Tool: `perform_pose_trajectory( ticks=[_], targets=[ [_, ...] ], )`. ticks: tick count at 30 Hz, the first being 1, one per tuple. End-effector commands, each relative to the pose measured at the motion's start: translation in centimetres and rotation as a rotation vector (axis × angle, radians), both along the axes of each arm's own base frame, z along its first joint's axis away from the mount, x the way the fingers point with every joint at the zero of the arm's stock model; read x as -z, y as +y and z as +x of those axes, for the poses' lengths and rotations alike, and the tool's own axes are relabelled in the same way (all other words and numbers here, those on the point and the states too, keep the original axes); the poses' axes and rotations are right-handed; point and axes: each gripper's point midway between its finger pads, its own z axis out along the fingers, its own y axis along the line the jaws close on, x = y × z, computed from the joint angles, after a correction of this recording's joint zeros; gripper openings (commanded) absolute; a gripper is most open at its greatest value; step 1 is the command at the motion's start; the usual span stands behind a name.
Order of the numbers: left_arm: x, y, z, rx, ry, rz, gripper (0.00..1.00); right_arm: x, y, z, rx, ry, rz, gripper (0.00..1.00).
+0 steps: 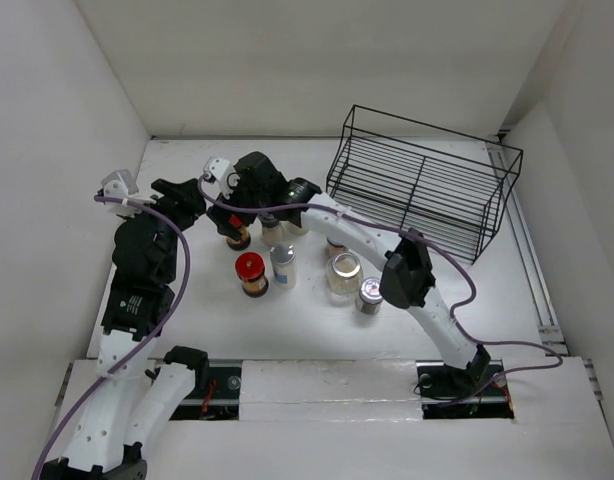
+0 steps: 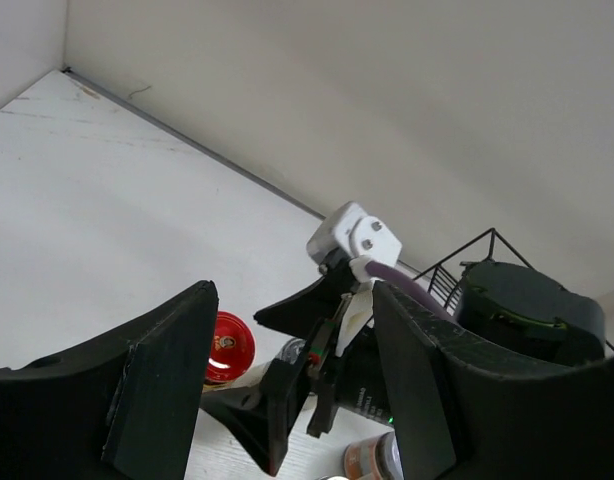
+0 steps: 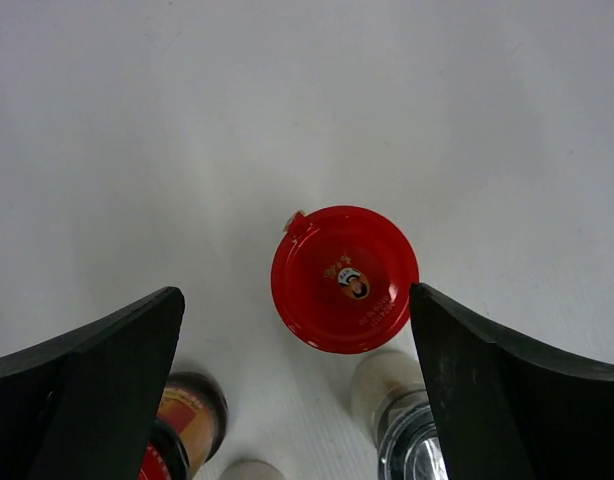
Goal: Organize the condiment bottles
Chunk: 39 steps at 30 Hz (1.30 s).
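Right wrist view: below the red-lidded jar (image 3: 344,278), the bottom edge cuts off a clear bottle (image 3: 399,428), a brown-labelled dark jar (image 3: 194,418) and a pale cap (image 3: 252,470). Emblem on the red lid is too small to read.

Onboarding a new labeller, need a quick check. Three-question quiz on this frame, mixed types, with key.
1. Which colour tops the jar below the right gripper? A silver, B red, C black.
2. True or false: the right gripper is shut on that jar.
3. In the top view, is the wire rack on the left or the right?
Key: 1 B. 2 False, it is open, with a gap on either side of the jar. 3 Right.
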Motion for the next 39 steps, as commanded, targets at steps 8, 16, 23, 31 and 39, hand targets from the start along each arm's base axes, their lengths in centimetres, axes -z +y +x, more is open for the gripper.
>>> perform_pose_trajectory(
  ticks=[8, 16, 23, 31, 39],
  targets=[
    [-1.4, -0.5, 0.0, 0.034, -0.065, 0.0, 0.59, 0.7, 0.2, 1.7, 0.07, -0.07, -0.008, 1.0],
    [-1.1, -0.5, 0.2, 0.032, -0.056, 0.011, 0.59, 2.0, 1.1, 2.5, 0.079, -0.086, 0.007, 1.0],
    [-1.8, 1.4, -1.1, -0.062, -0.08, -0.018, 0.59, 2.5, 2.3, 3.1, 0.107, -0.094, 0.118, 0.94],
    [-2.1, 1.7, -1.6, -0.071, -0.092, -0.03, 0.59, 2.6, 2.9, 3.3, 0.119, -0.083, 0.146, 0.67],
    [-2.3, 2.0, -1.9, -0.089, -0.102, -0.044, 0.59, -13.4, 0.5, 3.5, 0.094, -0.211, 0.491, 0.52]
  ],
)
